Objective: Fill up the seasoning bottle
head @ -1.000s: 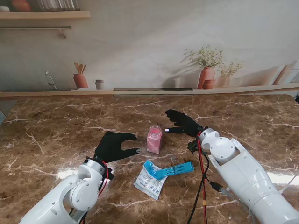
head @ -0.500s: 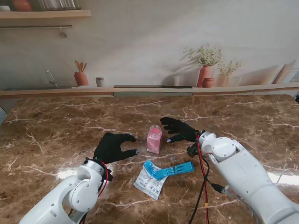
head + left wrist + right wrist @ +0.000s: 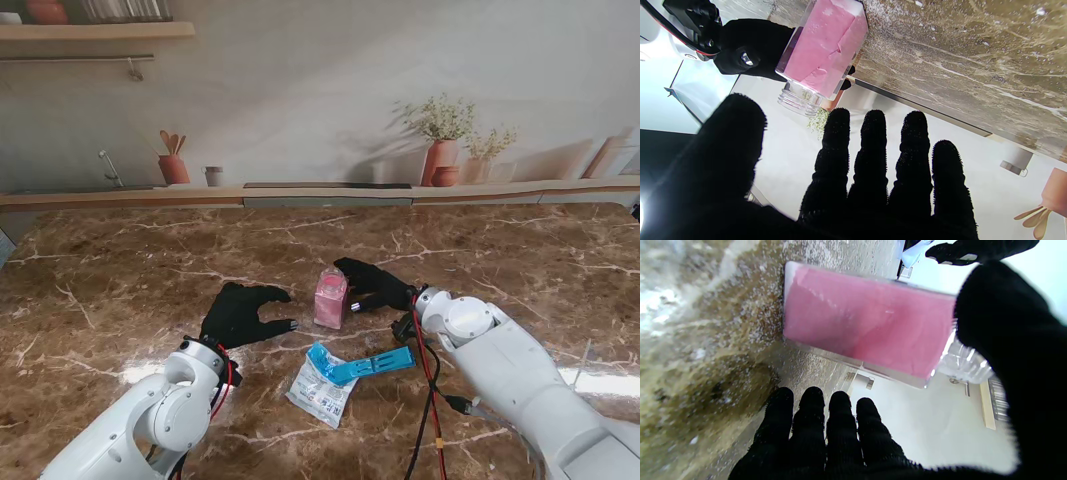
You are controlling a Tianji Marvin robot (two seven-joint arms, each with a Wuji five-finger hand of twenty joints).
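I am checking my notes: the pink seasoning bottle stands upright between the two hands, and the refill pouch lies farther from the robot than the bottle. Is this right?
Not quite. The stand view shows the refill pouch lying nearer to the robot than the seasoning bottle. The bottle does stand upright between the left hand and right hand.

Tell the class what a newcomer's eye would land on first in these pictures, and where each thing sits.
The pink seasoning bottle stands out first, upright at the middle of the brown marble table. Two black-gloved hands flank it: the right hand with open fingers close beside it, the left hand open and apart on its other side. Nearer to me lies a white refill packet with a blue clip across it.
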